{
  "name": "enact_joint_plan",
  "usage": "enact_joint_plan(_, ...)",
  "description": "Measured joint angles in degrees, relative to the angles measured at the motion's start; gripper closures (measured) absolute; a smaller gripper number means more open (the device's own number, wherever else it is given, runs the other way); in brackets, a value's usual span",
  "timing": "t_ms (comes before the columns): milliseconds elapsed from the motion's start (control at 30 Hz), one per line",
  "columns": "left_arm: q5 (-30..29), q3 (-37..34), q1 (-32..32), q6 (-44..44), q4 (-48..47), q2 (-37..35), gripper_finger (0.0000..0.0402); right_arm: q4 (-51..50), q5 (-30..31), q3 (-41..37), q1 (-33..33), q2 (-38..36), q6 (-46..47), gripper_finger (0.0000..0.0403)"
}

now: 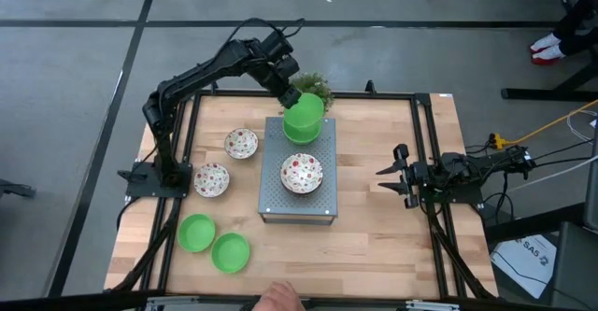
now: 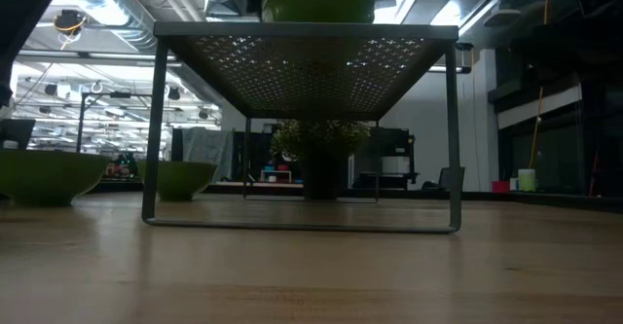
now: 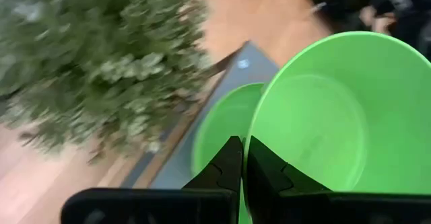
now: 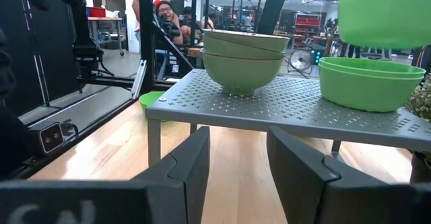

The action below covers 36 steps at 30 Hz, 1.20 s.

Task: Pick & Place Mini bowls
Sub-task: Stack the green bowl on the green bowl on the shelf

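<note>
Clamped by the rim in the left gripper (image 3: 242, 158), a green mini bowl (image 3: 337, 109) is held just above the green bowls (image 4: 367, 81) on the perforated rack (image 1: 271, 194).

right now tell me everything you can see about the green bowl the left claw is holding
The held green bowl is plain bright green, smooth and plastic-looking, with a thin rim. The left claw is shut on that rim, pinching the wall between its fingers. The bowl hangs tilted above the far end of the grey perforated rack, just over a stack of green bowls resting there, not touching it. The potted plant stands close beside it.
</note>
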Motion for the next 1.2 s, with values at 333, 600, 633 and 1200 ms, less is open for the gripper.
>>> enact_joint_plan(333, -8.12, -0.84, -0.81, 2.50, -3.55, 0.00, 0.0398, 0.01, 0.00, 0.00, 0.00, 0.00, 0.00, 0.0256)
enact_joint_plan(600, -14.63, -2.55, -3.51, 6.46, -3.80, 0.07, 0.0395, -0.01, 0.00, 0.00, -0.01, 0.00, 0.00, 0.0256)
enact_joint_plan(633, -14.53, -2.56, -3.81, 6.44, -3.14, 0.09, 0.0395, 0.01, 0.00, 0.00, 0.00, 0.00, 0.00, 0.0256)
enact_joint_plan(1200, -17.40, -2.55, -5.40, 7.10, -1.18, -1.24, 0.0342, -0.01, 0.00, 0.00, 0.00, 0.00, 0.00, 0.0256)
